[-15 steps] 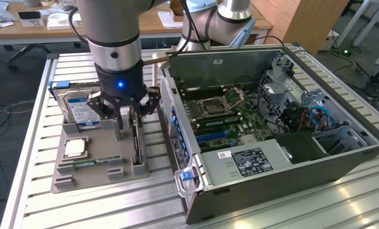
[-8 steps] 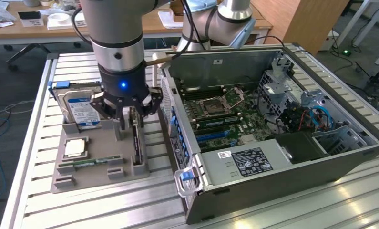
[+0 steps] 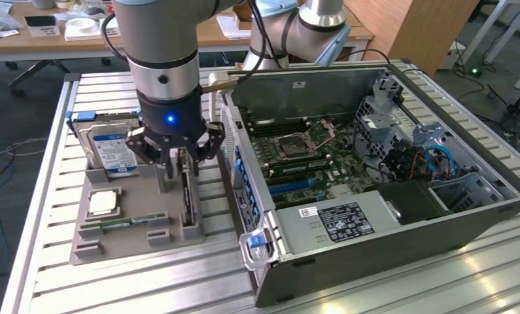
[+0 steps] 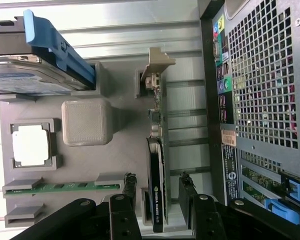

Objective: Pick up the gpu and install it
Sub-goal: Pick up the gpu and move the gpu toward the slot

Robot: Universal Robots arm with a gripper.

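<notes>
The gpu [image 3: 188,204] [image 4: 156,195] is a slim dark card standing on edge in a slot of the grey holder tray [image 3: 111,243] [image 4: 125,125], with its silver bracket at the far end. My gripper [image 3: 178,175] [image 4: 157,186] hangs straight down over the card and is open. One finger stands on each side of the card's near end, with a gap showing between each fingertip [image 4: 129,184] and the card. Nothing is held. The open computer case [image 3: 373,163] [image 4: 260,100] lies to the exterior view's right of the tray, its motherboard [image 3: 295,163] exposed.
On the same tray sit a silver hard drive [image 3: 111,152] [image 4: 30,82] with a blue-white label, a processor [image 3: 103,203] [image 4: 31,145] and a green memory stick [image 3: 124,223] [image 4: 60,187]. The case's perforated rear wall [image 4: 262,75] stands close beside the gpu. A second arm's base [image 3: 286,33] is behind.
</notes>
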